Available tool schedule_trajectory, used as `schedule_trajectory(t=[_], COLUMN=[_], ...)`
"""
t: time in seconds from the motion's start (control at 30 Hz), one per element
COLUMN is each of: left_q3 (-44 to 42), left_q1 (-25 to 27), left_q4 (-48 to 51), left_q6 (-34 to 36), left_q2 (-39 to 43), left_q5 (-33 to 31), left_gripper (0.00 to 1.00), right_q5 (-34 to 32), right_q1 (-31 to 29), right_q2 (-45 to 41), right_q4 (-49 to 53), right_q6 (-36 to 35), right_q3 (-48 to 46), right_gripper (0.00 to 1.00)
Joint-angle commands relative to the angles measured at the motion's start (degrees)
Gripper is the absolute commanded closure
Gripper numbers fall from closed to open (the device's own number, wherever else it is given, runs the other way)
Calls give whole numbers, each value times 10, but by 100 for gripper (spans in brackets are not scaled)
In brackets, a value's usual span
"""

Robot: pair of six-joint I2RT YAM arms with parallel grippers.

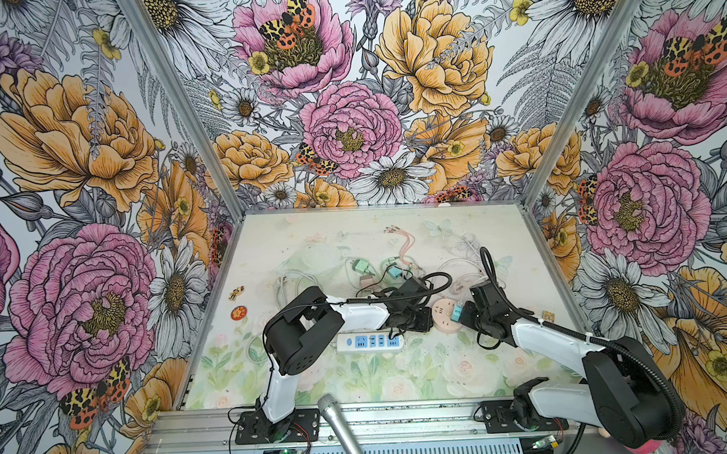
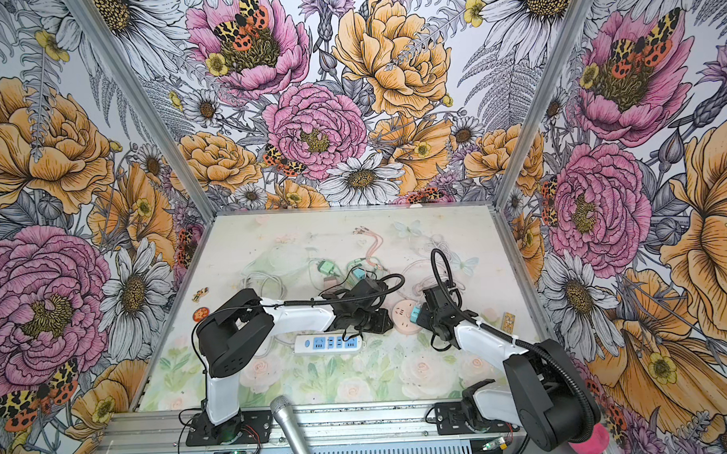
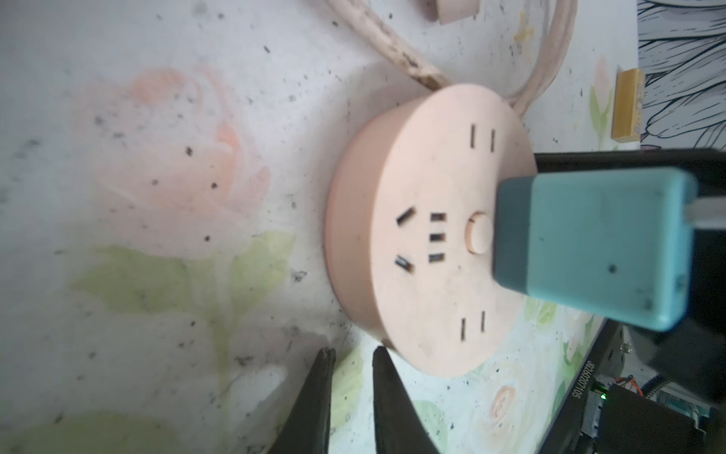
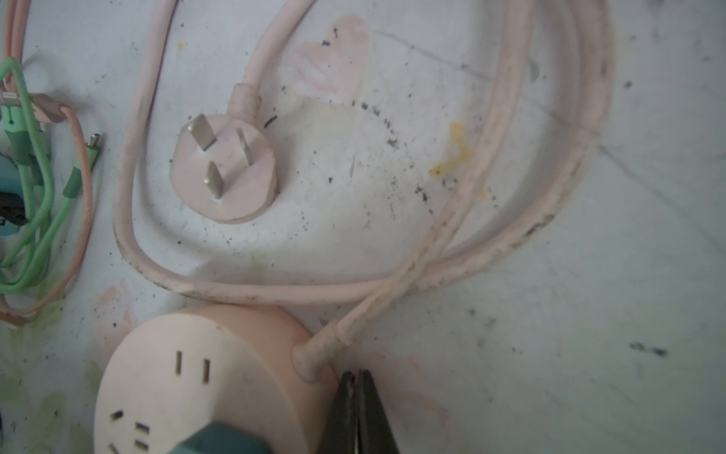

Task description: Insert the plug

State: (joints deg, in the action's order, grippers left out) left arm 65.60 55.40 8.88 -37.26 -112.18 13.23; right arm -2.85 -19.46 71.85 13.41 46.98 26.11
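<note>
Right of centre on the table, in both top views, the round pink socket lies flat, and the teal plug sits on the right-hand part of its face; its pins are hidden, so whether they are in the slots I cannot tell; in the left wrist view the plug covers the face next to the round button, while two two-slot outlets and the five-slot one lie bare; the right gripper stands at the socket's right edge, just beside the spot where the cord leaves the wall, its fingers all but together with only a thin slit between them, the plug beside them rather than between them; the left gripper hangs just left of the socket, near its rim, fingers a little apart and gripping nothing; the cord loops toward the upper part of the table and ends in a three-pin head lying pins up; below the left wrist in a top view, a white strip with blue outlets lies crosswise; farther up the frame, green cables and pink leads lie tangled.
</note>
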Motion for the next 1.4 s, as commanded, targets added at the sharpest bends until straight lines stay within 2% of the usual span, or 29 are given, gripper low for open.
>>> schedule_trajectory(t=[0.0,0.2,0.33,0.5,0.67,0.8,1.03,1.2,1.37], left_q3=[-14,-17,7,82,193,253,283,275,223], left_q1=[3,-7,-27,-64,-82,-83,-90,-89,-89], left_q4=[-12,5,41,78,115,138,137,128,81], left_q6=[-9,10,42,94,129,130,130,127,110], left_q2=[33,58,73,48,-24,-79,-133,-140,-129], left_q5=[-34,-53,-66,-55,-37,-33,-6,16,53], left_gripper=[79,78,78,78,76,76,77,77,77], right_q5=[28,12,41,23,5,11,-1,-43,-46], right_q1=[0,0,-1,-6,-10,-14,-66,-132,-157], right_q2=[-36,-144,-244,-344,-404,-427,-428,-425,-429], right_q4=[29,112,160,271,357,380,393,380,338], right_q6=[-11,20,46,57,67,86,112,162,196], right_q3=[8,-14,-26,-6,29,26,19,-10,-42], right_gripper=[81,78,77,81,81,83,90,95,96])
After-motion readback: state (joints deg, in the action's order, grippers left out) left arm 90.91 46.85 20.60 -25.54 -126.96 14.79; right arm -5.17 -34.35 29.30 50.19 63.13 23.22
